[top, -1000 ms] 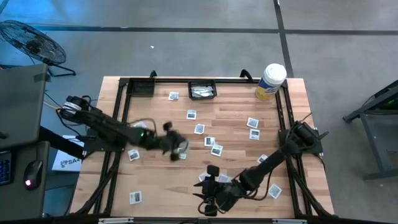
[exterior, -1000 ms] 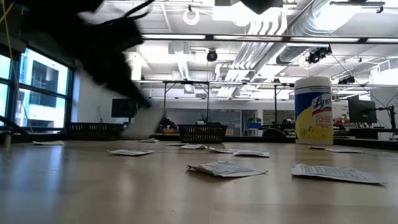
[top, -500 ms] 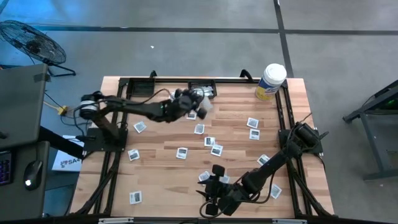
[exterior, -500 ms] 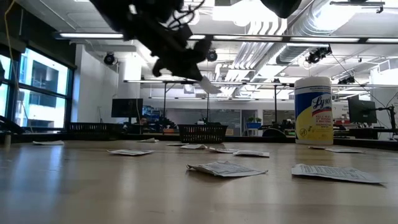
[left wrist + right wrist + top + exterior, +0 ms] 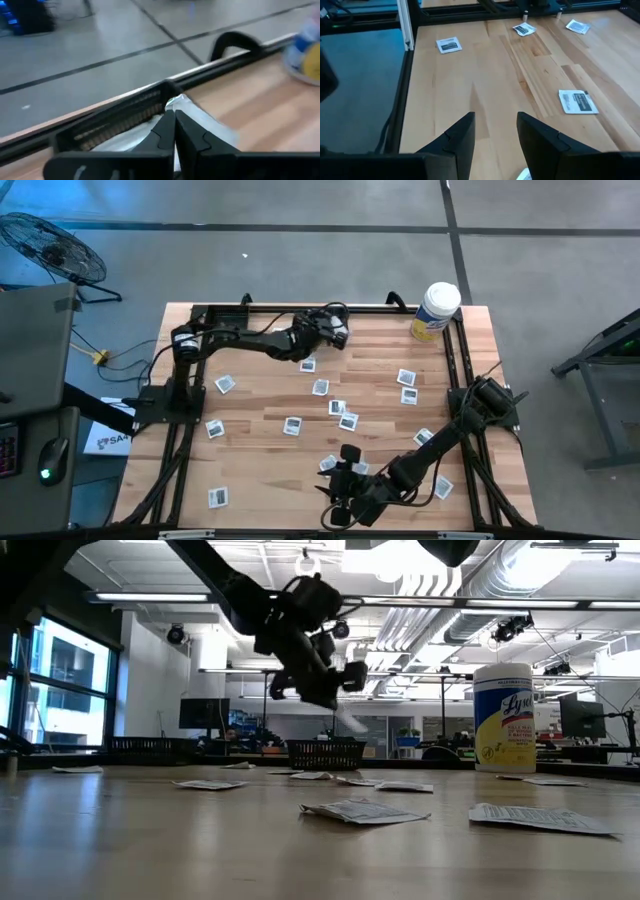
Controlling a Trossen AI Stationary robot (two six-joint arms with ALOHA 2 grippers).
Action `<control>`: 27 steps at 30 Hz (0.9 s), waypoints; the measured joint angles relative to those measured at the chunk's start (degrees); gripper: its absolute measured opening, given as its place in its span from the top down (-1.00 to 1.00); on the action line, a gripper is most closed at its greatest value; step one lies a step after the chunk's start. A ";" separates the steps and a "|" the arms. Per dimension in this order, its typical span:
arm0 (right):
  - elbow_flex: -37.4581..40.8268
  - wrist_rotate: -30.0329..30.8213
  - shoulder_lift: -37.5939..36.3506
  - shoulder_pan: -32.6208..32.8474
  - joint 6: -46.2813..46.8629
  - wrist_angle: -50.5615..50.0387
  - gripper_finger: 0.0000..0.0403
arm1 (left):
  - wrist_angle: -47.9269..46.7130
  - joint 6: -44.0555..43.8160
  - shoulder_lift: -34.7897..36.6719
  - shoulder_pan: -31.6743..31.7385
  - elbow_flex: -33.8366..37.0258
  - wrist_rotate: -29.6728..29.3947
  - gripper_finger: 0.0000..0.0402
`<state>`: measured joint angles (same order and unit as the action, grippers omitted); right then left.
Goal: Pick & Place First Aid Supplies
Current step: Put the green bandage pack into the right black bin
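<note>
Packets point(image 5: 293, 425) of first aid supplies lay scattered over the wooden surface point(image 5: 260, 470), most of them white squares with dark printed centres. The left hand point(image 5: 333, 332) hung in the air at the far side, directly above a black mesh tray point(image 5: 326, 753), its fingers point(image 5: 170, 131) pressed together on a thin white packet point(image 5: 192, 112) that jutted out past the tips. Beyond that hand stood a white tub point(image 5: 435, 311) with a yellow label, at the far corner. The right hand point(image 5: 338, 502) hovered near the front edge, fingers point(image 5: 462, 136) spread and gripping nothing; one packet point(image 5: 578, 101) lay ahead of it and to one side, and further packets point(image 5: 449, 45) lay well ahead. Several more squares lay between the two hands.
</note>
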<state>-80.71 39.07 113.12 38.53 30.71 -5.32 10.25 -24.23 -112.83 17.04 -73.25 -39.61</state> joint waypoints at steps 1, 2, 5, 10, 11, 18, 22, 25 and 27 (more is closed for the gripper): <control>0.00 -0.13 0.00 -0.20 -0.51 0.01 0.31 | 0.20 -0.49 -0.30 0.35 0.02 -0.46 1.00; 0.00 -0.23 0.00 -0.26 -1.02 -0.05 0.31 | 0.54 -1.11 -0.64 0.52 0.00 -1.54 1.00; 0.00 -0.61 0.02 -0.63 -1.30 -0.35 0.31 | 0.39 -1.76 -1.81 1.69 0.00 -4.89 1.00; 0.00 -2.37 0.02 -1.18 -3.96 -0.44 0.31 | 0.15 -5.04 -3.69 4.60 0.00 -6.13 1.00; 0.00 -2.59 0.02 -1.43 -4.05 -0.48 0.31 | 0.01 -5.84 -3.84 5.17 0.00 -4.96 1.00; 0.00 -3.63 0.04 -2.58 -2.61 -0.46 0.31 | -3.87 -6.07 -4.12 6.19 0.00 1.49 0.91; 0.00 -3.34 0.04 -2.65 -2.52 -0.46 0.31 | -6.63 -6.18 -4.12 6.60 0.00 5.14 0.73; -0.01 -2.48 0.07 -2.51 -2.64 -0.49 0.31 | -9.63 -6.29 -3.48 6.69 0.05 6.93 0.57; 0.00 -2.30 0.07 -2.48 -2.64 -0.48 0.31 | -11.52 -6.01 -1.93 6.61 0.08 8.06 0.49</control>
<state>-80.71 36.77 113.19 36.05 28.07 -5.80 -1.28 -30.24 -114.76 23.65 -73.17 -31.55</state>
